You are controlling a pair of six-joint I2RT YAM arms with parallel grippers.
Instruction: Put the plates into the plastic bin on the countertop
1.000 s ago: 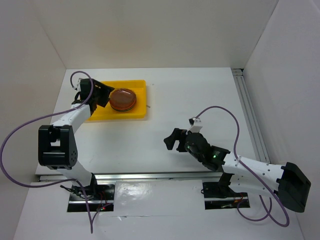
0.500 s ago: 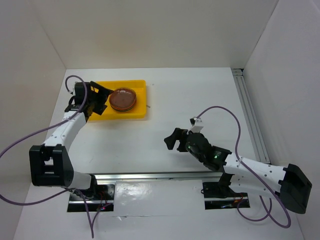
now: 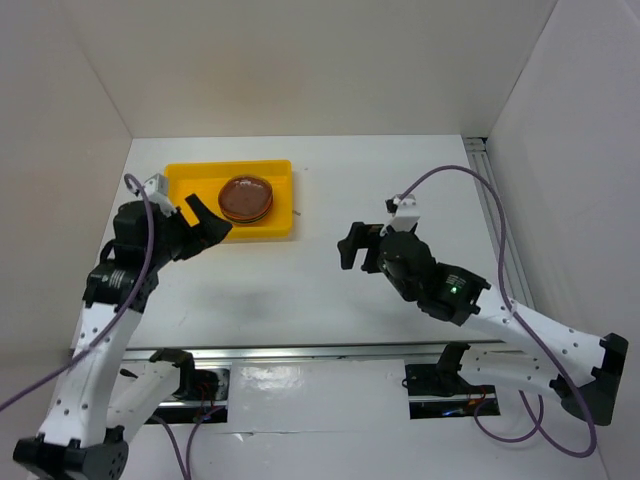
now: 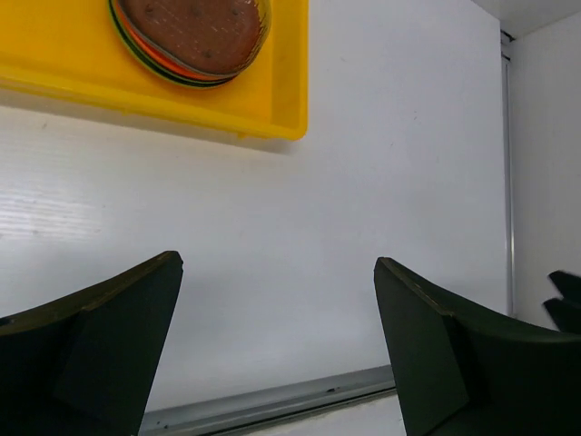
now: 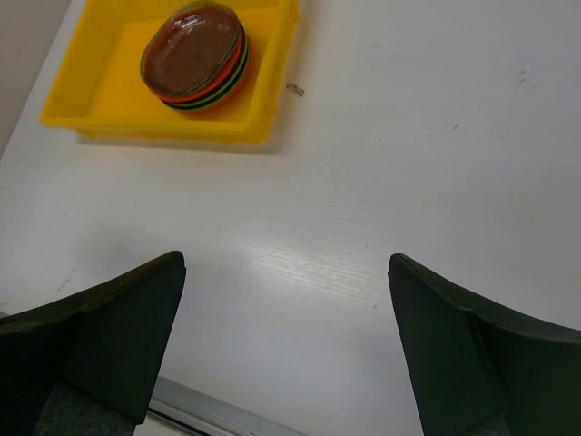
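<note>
The plates [image 3: 246,198] lie in one stack inside the yellow plastic bin [image 3: 185,185] at the back left of the white countertop [image 3: 300,280]; a smoky translucent plate is on top, with orange, green and black rims under it. The stack [image 5: 193,61] and bin [image 5: 91,86] also show in the right wrist view, and the stack [image 4: 192,32] and bin [image 4: 54,54] again in the left wrist view. My left gripper [image 3: 205,222] hangs open and empty just in front of the bin. Mid-table, my right gripper [image 3: 357,246] is open and empty.
A tiny dark speck [image 5: 295,88] lies on the counter just right of the bin. White walls enclose the back and sides. A metal rail [image 3: 300,352] runs along the front edge, and another rail [image 3: 497,215] runs along the right side.
My left gripper has let go, opened wide and pulled back out of the bin toward the front. My right arm has risen and shifted slightly toward the back, still open.
</note>
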